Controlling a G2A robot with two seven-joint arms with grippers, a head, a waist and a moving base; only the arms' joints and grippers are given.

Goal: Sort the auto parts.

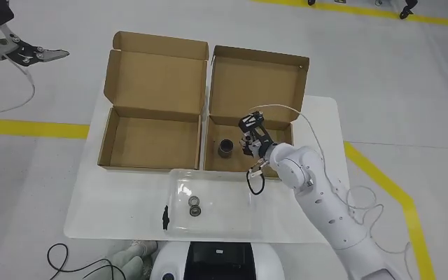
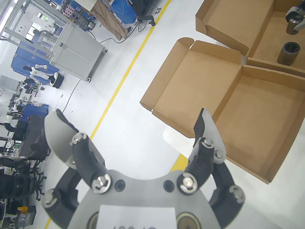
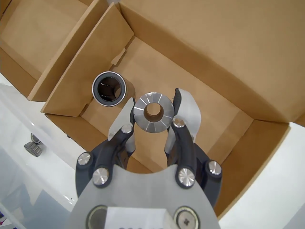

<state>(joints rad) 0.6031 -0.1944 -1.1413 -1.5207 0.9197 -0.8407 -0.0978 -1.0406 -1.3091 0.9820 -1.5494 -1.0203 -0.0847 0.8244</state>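
Right gripper [image 3: 154, 97]: jaws clamped on silver bushing [image 3: 153, 126], above right box [image 3: 190, 84].
Bushing look: short, bright, bored through, radial lines on face.
Left gripper [image 2: 129, 113]: jaws wide, off the table.
Counts: one dark sleeve [image 2: 287, 57] upright in right box; two boxes; two bearings [image 1: 194, 201] in clear tray [image 1: 217, 189].

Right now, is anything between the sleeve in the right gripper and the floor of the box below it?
Nothing visible. The right gripper holds the metal sleeve over a bare part of the cardboard box floor. The dark cylinder already in that box stands beside the sleeve, apart from it.
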